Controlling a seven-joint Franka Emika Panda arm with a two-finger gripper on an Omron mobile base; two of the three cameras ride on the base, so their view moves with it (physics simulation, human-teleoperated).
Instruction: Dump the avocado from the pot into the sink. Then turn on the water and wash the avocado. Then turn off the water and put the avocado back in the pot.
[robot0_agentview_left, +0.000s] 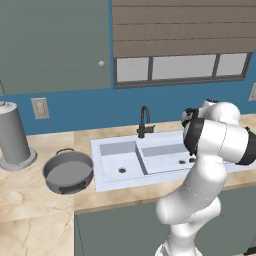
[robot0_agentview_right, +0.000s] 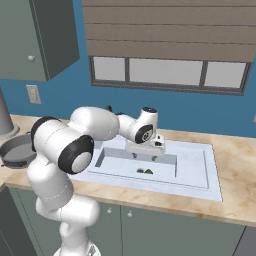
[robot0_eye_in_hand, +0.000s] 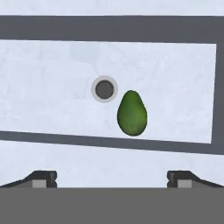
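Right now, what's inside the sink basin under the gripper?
The avocado lies on the sink floor beside the drain. The open gripper hangs above. No water shows.

avocado (robot0_eye_in_hand: 131, 113): one is counted
pot (robot0_agentview_left: 68, 171): one
sink (robot0_agentview_left: 112, 176): one, two basins
faucet (robot0_agentview_left: 144, 121): one

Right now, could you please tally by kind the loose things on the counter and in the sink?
Pot: 1, on the counter
Avocado: 1, in the sink beside a drain
Tall grey cylinder on a round base: 1, on the counter
Total: 3
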